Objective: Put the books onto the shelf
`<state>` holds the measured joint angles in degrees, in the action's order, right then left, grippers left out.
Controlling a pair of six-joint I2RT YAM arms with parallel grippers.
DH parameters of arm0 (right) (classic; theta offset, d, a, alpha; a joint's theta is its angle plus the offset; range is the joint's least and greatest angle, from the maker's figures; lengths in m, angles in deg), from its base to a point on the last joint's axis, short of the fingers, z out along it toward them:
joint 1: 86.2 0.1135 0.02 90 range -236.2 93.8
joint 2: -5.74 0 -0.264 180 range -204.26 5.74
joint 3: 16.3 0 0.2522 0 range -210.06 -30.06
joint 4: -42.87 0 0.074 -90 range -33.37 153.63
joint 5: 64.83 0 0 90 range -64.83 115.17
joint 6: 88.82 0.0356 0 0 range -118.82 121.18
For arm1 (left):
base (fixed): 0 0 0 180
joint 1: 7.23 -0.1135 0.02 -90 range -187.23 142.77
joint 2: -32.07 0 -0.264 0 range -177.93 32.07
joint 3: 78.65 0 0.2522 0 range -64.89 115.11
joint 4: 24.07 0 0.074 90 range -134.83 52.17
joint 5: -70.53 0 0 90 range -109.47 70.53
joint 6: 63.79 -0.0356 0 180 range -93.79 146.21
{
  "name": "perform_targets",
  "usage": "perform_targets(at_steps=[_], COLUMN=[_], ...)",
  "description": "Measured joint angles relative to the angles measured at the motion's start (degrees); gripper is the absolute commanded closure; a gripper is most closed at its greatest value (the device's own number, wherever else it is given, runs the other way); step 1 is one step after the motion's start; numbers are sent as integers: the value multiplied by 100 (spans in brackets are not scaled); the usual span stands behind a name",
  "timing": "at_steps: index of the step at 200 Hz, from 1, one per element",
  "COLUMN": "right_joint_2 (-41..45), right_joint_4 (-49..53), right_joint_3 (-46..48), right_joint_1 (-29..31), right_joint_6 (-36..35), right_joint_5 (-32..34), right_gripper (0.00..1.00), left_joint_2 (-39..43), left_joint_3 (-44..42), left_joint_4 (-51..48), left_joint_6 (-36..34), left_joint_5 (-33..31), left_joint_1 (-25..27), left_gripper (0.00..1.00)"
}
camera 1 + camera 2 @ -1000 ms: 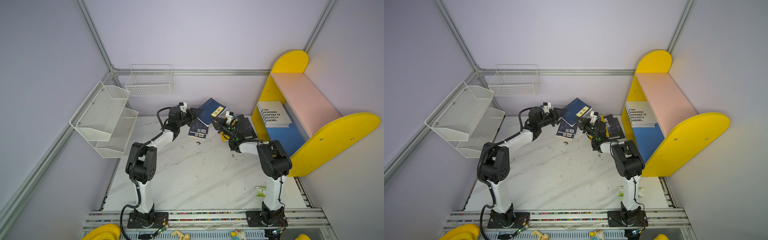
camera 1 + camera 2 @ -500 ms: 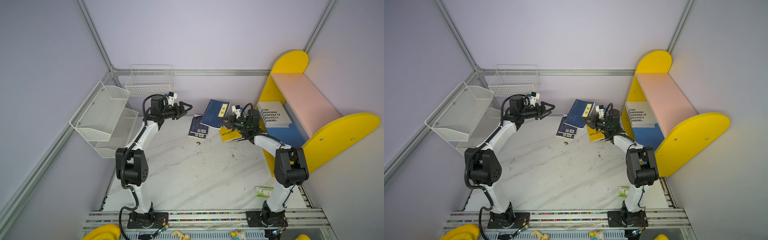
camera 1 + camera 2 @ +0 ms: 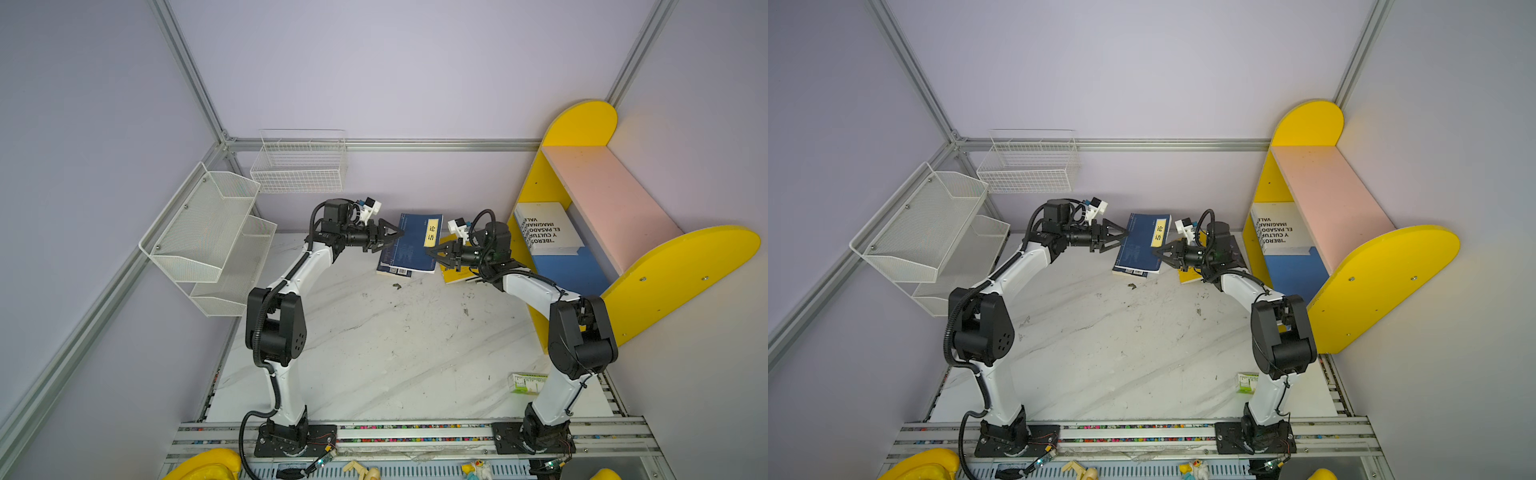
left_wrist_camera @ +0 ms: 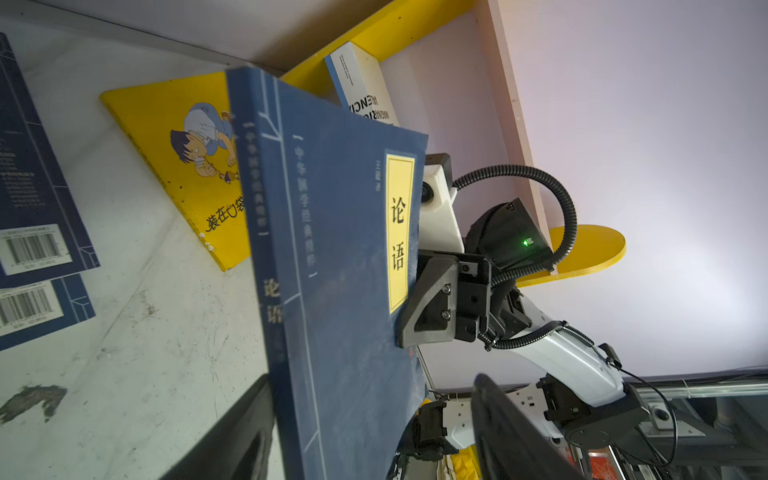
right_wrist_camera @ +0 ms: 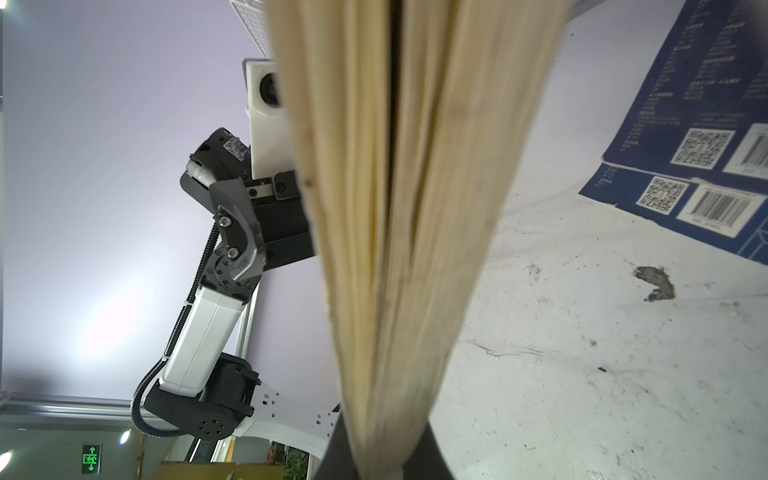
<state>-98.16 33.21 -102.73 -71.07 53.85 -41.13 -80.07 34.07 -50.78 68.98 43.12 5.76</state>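
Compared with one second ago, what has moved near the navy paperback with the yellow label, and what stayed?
The left gripper drew back toward the white mesh rack, then returned; its open jaws now straddle the navy paperback with the yellow label. The right gripper stays shut on that book. Unchanged: the large white book on the yellow-sided wooden shelf, the yellow cartoon book on the marble table.

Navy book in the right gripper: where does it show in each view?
Top view: navy book at centre back, cover showing.
Top view: navy book, same spot.
Left wrist: navy book fills the middle, label facing.
Right wrist: only its page edge, centre.
Shared landmark: dark mark on the table.
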Motion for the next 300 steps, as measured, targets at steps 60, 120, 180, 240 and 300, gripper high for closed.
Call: perform_targets(at_steps=[60, 120, 180, 240, 300], right_joint_2=[-367, -339, -234, -446, -717], right_joint_4=[-13, -1456, -3718, -4839, -4706], right_joint_3=[-708, 195, 1386, 815, 170], right_joint_1=[39, 35, 601, 1091, 1115], right_joint_6=[-70, 756, 2168, 2452, 2369], right_joint_5=[-160, 1322, 3226, 3847, 4221], right_gripper=[84, 31, 31, 29, 32], left_joint_2=[-111, -114, -282, -282, -234], left_joint_3=[0, -2, -2, -37, -293], left_joint_4=[234, 1478, 3115, 3624, 3797], left_joint_6=[162, 1268, 2817, 3016, 3167], left_joint_5=[66, -476, -2721, -4096, -4572], left_joint_1=[37, 37, 190, 713, 804], left_gripper=[97, 100, 100, 100, 100])
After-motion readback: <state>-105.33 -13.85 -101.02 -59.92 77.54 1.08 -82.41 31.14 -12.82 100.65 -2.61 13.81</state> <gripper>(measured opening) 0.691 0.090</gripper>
